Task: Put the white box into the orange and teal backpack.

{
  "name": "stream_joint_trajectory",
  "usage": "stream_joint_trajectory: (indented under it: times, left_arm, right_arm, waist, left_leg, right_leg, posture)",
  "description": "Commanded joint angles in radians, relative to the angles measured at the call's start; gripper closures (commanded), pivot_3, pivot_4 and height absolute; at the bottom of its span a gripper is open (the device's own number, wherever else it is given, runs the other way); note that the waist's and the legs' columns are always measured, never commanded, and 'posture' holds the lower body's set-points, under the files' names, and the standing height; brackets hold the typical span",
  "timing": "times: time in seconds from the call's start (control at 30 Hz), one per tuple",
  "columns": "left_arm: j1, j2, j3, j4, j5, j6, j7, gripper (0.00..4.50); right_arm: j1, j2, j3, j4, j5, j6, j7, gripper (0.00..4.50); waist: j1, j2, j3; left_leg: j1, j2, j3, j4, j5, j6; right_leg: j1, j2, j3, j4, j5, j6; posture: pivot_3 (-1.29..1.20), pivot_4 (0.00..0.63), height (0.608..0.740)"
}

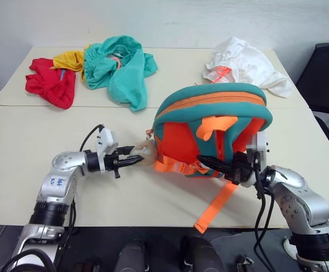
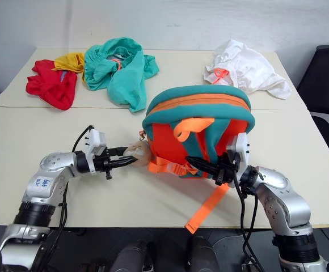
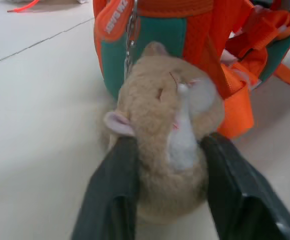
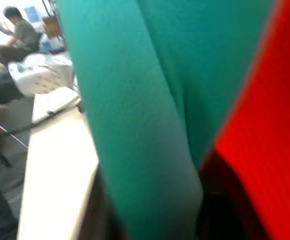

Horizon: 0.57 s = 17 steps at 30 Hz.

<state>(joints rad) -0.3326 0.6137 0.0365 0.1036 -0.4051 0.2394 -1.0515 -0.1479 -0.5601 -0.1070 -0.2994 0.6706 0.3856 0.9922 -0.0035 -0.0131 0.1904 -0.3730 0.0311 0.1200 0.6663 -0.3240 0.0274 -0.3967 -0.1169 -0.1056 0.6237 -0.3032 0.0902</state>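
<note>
Orange and teal backpack [image 1: 212, 122] upright mid-worktop [image 1: 17, 170], bare surface toward left edge; left pincer [image 1: 131, 161] straddling plush animal [image 1: 144, 152], right pincer [image 1: 207, 163] at straps, grip unclear.

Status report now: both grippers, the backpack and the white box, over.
Left gripper around plush animal. Right gripper at backpack, grip unclear. Backpack upright on table. White box unseen.

You have one orange and teal backpack [image 1: 212, 122] at centre frame, with one beige plush animal [image 1: 144, 152] hanging at its left. Across the top lie four cloth items: one red garment [image 1: 51, 84], one yellow garment [image 1: 69, 59], one teal garment [image 1: 122, 71] and one white cloth bag [image 1: 247, 65]. Two tables [image 1: 17, 141] meet at one seam.
</note>
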Motion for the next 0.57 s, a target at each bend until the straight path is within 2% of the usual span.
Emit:
stream_joint_trajectory:
  times: [0.03,0.13,0.2,0.23,0.33,0.43,0.57]
  left_arm:
    - [0.105,0.116,0.148,-0.08,-0.044,-0.013,-0.05,1.64]
    - [0.214,0.204,0.266,-0.135,-0.063,-0.04,-0.075,0.71]
    - [0.326,0.238,0.35,-0.154,-0.051,-0.094,-0.102,0.1]
    - [0.367,0.249,0.374,-0.159,-0.04,-0.115,-0.108,0.09]
    - [0.465,0.252,0.415,-0.14,0.002,-0.178,-0.099,0.09]
    - [0.512,0.228,0.436,-0.143,0.005,-0.207,-0.064,0.09]
    - [0.594,0.202,0.474,-0.219,-0.04,-0.163,-0.042,0.09]
  right_arm:
    - [0.075,-0.114,-0.13,-0.08,0.013,-0.041,0.078,2.07]
    - [0.197,-0.219,-0.237,-0.083,0.004,-0.067,0.159,1.07]
    - [0.27,-0.265,-0.324,0.026,-0.037,-0.134,0.213,0.38]
    - [0.288,-0.276,-0.351,0.07,-0.053,-0.16,0.228,0.01]
    - [0.277,-0.295,-0.367,0.216,-0.119,-0.261,0.252,0.01]
    - [0.2,-0.287,-0.343,0.338,-0.18,-0.369,0.243,0.01]
    - [0.125,-0.288,-0.302,0.46,-0.245,-0.485,0.261,0.01]
  waist:
    - [-0.005,0.001,0.0]
    - [0.0,0.001,0.0]
    - [0.001,0.001,0.0]
    - [0.001,0.001,0.0]
    - [0.001,0.001,0.0]
    - [0.0,0.002,0.001]
    - [-0.002,0.002,0.001]
  left_leg:
    - [0.0,0.0,0.0,-0.001,0.0,0.0]
    - [0.0,0.001,0.0,-0.002,0.0,-0.001]
    - [0.001,0.001,0.0,-0.002,-0.001,-0.001]
    - [0.002,0.001,0.0,-0.002,-0.004,0.001]
    - [0.004,0.0,0.0,-0.001,-0.005,0.002]
    - [0.003,0.0,0.0,-0.001,-0.007,-0.001]
    - [0.003,0.0,0.0,-0.002,-0.006,-0.001]
  right_leg:
    - [-0.001,0.0,0.001,0.0,0.0,0.0]
    - [-0.001,0.0,0.0,-0.002,-0.001,-0.001]
    - [0.0,0.0,0.0,-0.003,-0.001,-0.001]
    - [0.002,-0.001,0.0,-0.006,-0.001,-0.001]
    - [0.003,-0.004,0.0,-0.006,-0.001,-0.001]
    - [0.002,-0.005,0.0,-0.005,-0.001,-0.002]
    - [0.0,-0.005,0.0,-0.004,-0.002,-0.004]
  posture:
    - [0.0,0.15,0.74]
    - [0.0,0.15,0.74]
    - [0.0,0.15,0.74]
    - [0.0,0.15,0.74]
    - [0.0,0.15,0.74]
    - [0.0,0.15,0.74]
    - [0.0,0.15,0.74]
